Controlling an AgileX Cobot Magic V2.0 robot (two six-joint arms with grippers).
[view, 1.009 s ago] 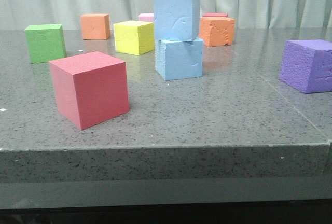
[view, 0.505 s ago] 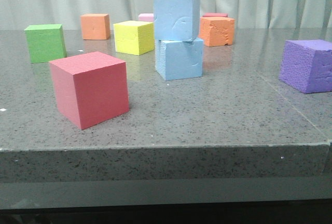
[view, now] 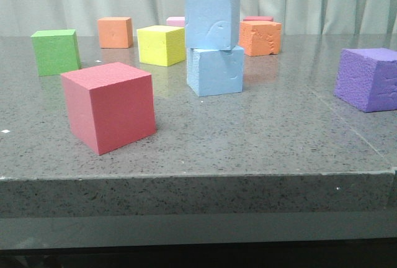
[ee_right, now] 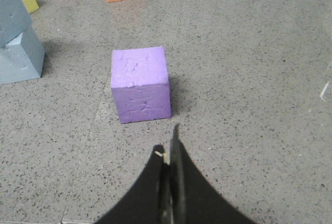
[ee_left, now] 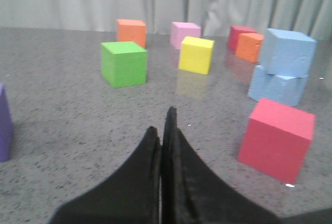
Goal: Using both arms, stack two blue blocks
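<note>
Two sky-blue cubes stand stacked near the table's middle. The upper blue block (view: 211,21) has a curved dent on its front face and sits slightly turned on the lower blue block (view: 215,70). The stack also shows in the left wrist view (ee_left: 287,53) and at the edge of the right wrist view (ee_right: 15,42). My left gripper (ee_left: 162,125) is shut and empty, low over bare table, well away from the stack. My right gripper (ee_right: 168,143) is shut and empty, just in front of the purple cube (ee_right: 140,84). Neither gripper shows in the front view.
A red cube (view: 110,105) stands front left. A green cube (view: 56,51), an orange cube (view: 115,31), a yellow cube (view: 161,44), a pink cube (view: 175,20) and a dented orange cube (view: 260,37) stand behind. The purple cube (view: 369,79) is at right. The table's front edge (view: 198,178) is close.
The front view has shifted very slightly; the blocks stand as before and the stack has not moved.
</note>
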